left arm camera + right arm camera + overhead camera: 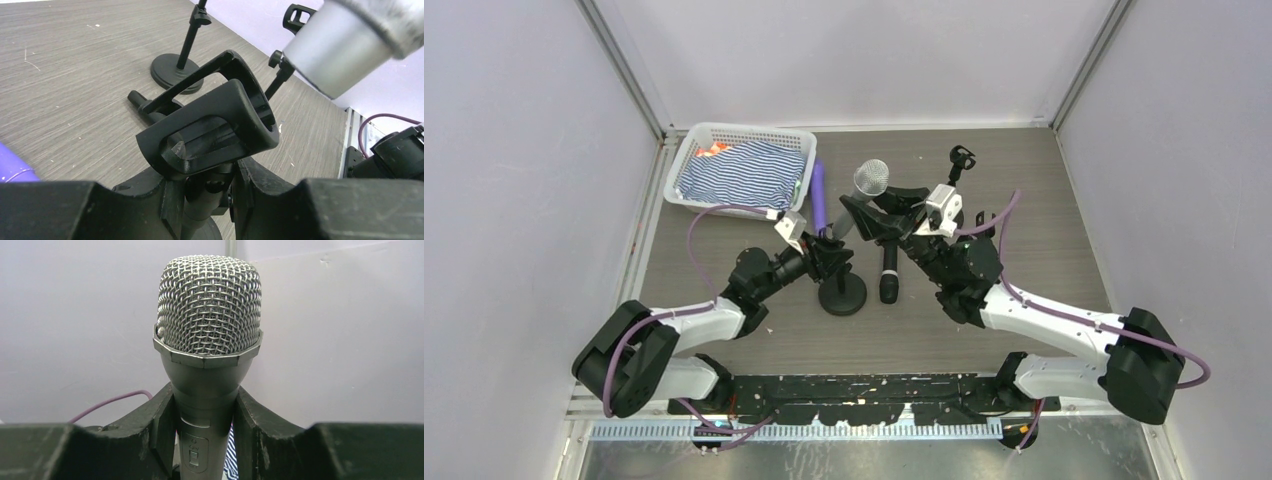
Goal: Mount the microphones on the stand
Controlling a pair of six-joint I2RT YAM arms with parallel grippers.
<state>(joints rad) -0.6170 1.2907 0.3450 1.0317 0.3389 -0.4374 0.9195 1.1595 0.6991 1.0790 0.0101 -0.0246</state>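
At the upper left, a white basket (686, 160) holds striped cloth, and a purple microphone (818, 195) lies just beside it. My left claw (829, 258) is closed on the neck of the stand (842, 295) at the centre, under its clip (215, 130). My right claw (202, 420) is closed around the silver microphone (870, 180), near the clip but apart. A black microphone (890, 275) lies on the tabletop (1064, 200).
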